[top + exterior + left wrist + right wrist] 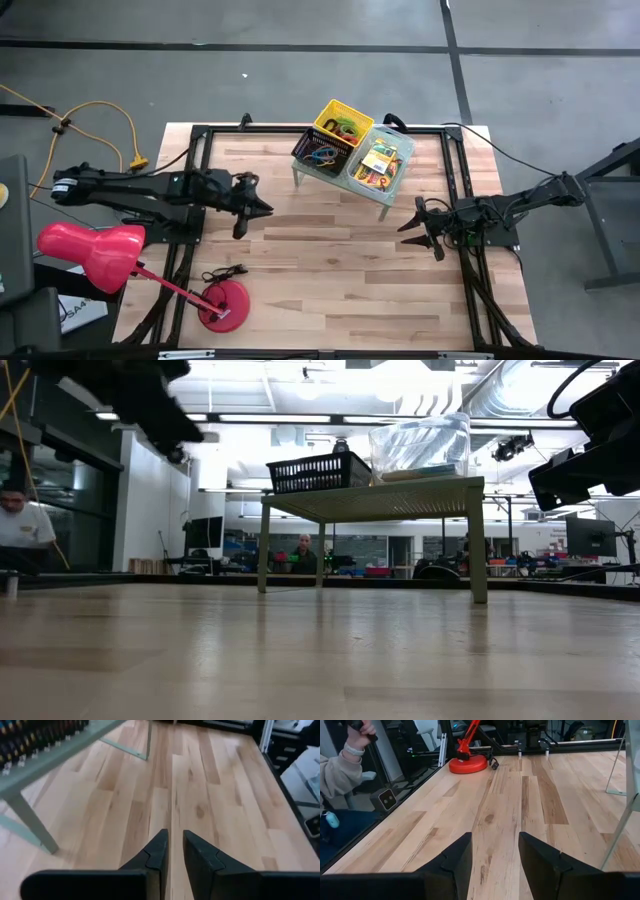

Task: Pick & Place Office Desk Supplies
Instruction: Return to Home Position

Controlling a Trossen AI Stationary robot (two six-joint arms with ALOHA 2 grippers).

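Observation:
On the far middle of the table stands a pale green shelf (pixel 388 203) that carries three containers. The yellow basket (pixel 343 122) holds small dark and green items. The black mesh tray (pixel 322 150) holds coloured rubber bands, and the clear tub (pixel 378 160) holds green-and-yellow boxes. My left gripper (pixel 262 210) hovers left of the shelf. Its fingers (pixel 161 851) stand a narrow gap apart over bare wood, with nothing between them. My right gripper (pixel 408 224) waits open at the table's right side, below the shelf's near right leg, with nothing in it (pixel 495 840).
A pink-red desk lamp (pixel 95 255) stands on its round base (pixel 224 303) at the near left corner. Black frame rails run along the table's edges. A person's hand (pixel 355 742) shows beyond the table's near edge. Bare wood lies between the two grippers.

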